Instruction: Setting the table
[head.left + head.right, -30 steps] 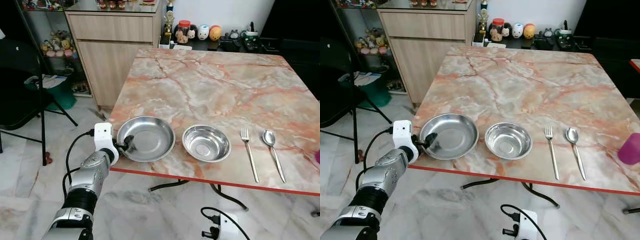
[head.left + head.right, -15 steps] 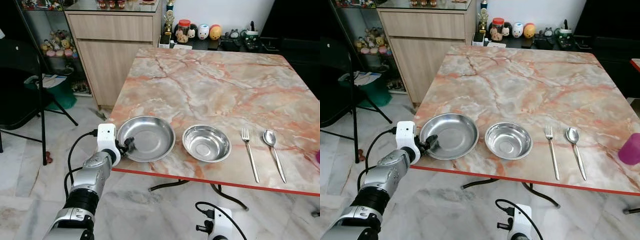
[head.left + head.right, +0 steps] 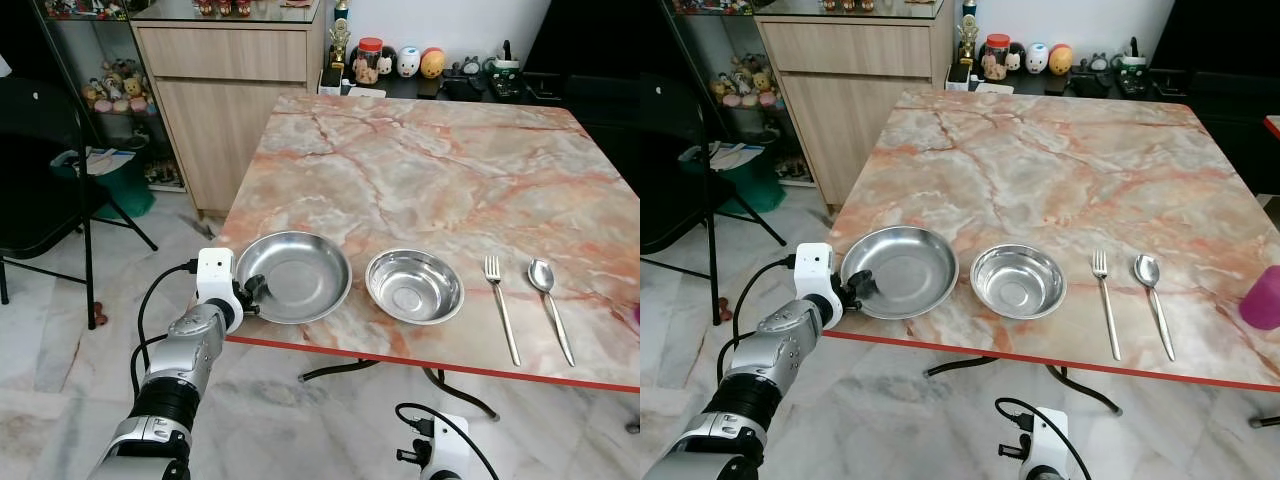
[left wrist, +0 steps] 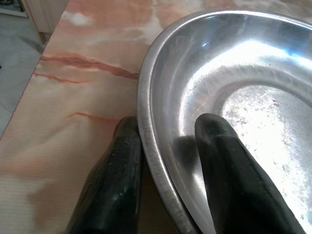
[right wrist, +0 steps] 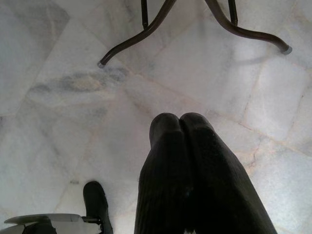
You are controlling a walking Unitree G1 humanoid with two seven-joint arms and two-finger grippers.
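Note:
A wide steel plate (image 3: 300,275) lies at the near left corner of the marble table (image 3: 430,170). To its right lie a steel bowl (image 3: 414,286), a fork (image 3: 500,305) and a spoon (image 3: 548,300). My left gripper (image 3: 252,290) is at the plate's near left rim. In the left wrist view, the left gripper (image 4: 165,126) is open and straddles the rim: one finger sits outside against the edge, the other inside with a small gap. My right gripper (image 5: 180,119) is shut on nothing and hangs below the table over the floor.
A pink cup (image 3: 1262,297) stands at the table's right edge. A wooden cabinet (image 3: 225,90) is at the back left, and a black folding chair (image 3: 45,190) is at the left. Black table legs (image 5: 161,29) cross the tiled floor.
My left gripper has shifted slightly right along the plate's rim. The plate, bowl, fork and spoon have stayed in place.

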